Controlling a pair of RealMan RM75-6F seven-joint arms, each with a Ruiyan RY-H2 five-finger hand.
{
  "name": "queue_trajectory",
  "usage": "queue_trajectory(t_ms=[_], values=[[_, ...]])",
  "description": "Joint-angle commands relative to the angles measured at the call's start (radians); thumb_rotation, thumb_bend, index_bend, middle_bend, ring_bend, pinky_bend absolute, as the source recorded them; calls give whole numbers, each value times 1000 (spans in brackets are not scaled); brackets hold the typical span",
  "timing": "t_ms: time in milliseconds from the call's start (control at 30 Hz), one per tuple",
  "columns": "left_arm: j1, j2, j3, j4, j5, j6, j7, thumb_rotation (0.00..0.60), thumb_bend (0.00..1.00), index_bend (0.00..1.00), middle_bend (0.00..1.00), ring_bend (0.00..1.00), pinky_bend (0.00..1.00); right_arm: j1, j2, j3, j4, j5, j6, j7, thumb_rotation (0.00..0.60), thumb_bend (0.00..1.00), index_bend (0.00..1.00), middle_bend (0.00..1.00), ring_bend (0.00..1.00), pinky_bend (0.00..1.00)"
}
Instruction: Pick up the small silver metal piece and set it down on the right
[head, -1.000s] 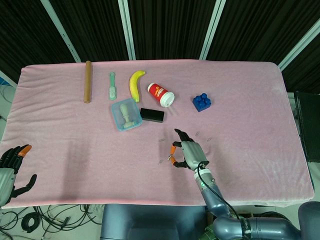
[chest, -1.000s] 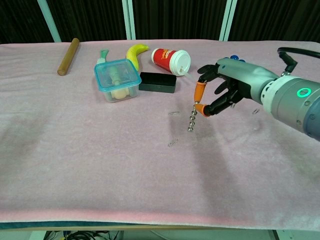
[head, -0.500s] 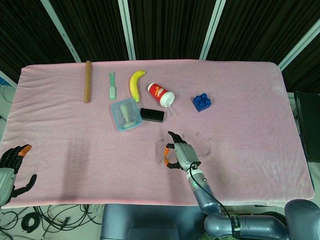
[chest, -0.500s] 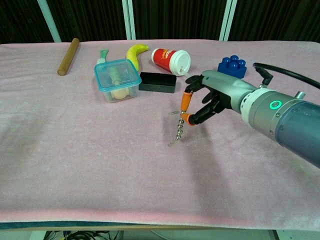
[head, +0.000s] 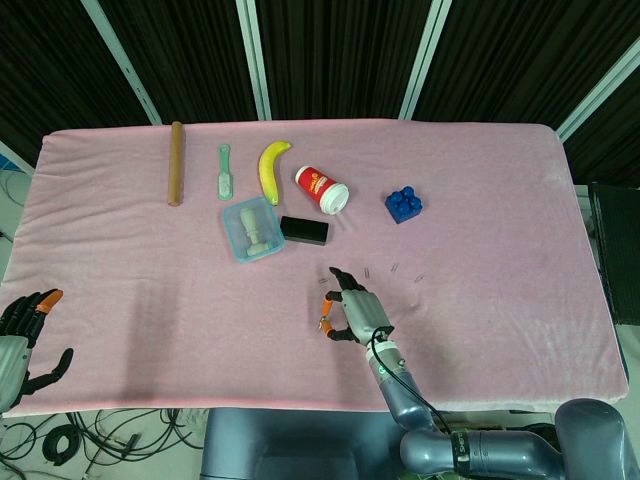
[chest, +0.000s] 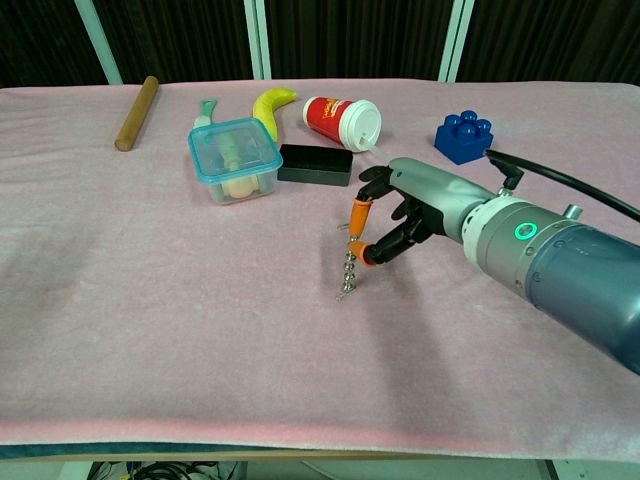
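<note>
The right hand (chest: 400, 215) pinches the small silver metal piece (chest: 348, 270), a short beaded chain, between its orange-tipped fingers (chest: 360, 212); the chain hangs with its lower end at the bench (chest: 150, 330), near its middle. A pink cloth covers the bench; dark panels with pale strips stand behind. Beyond the hand lie a black box (chest: 315, 164), a clear blue-rimmed container (chest: 235, 158), a red cup (chest: 341, 115) with a white lid whose label print is too small to read, a banana (chest: 270, 106), a blue block (chest: 464, 136) and a wooden rod (chest: 136, 112). Over the last second the hand has carried the chain leftward and lower. The left hand (head: 22, 335) hovers off the bench's corner, fingers spread, empty.
</note>
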Motion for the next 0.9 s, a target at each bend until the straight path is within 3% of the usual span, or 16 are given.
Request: queue_trajectory(t_ms=[33, 400, 733, 900], values=[[0, 0, 0, 0, 0, 0, 0, 600, 391, 71, 63, 0, 0, -1, 1, 4, -4, -7, 2, 5, 600, 442, 656, 0, 5, 170], [1, -1, -1, -1, -3, 1, -2, 600, 391, 70, 63, 0, 0, 35, 52, 89, 12, 18, -46, 11, 600, 442, 656, 0, 5, 170], [-1, -3, -8, -2, -22, -7, 6, 600, 392, 70, 63, 0, 0, 116, 40, 172, 157, 99, -153, 37, 600, 443, 656, 0, 5, 170], [0, -2, -9, -3, -27, -9, 8, 600, 392, 71, 63, 0, 0, 149, 13, 179, 248, 129, -199, 51, 600, 443, 656, 0, 5, 170]])
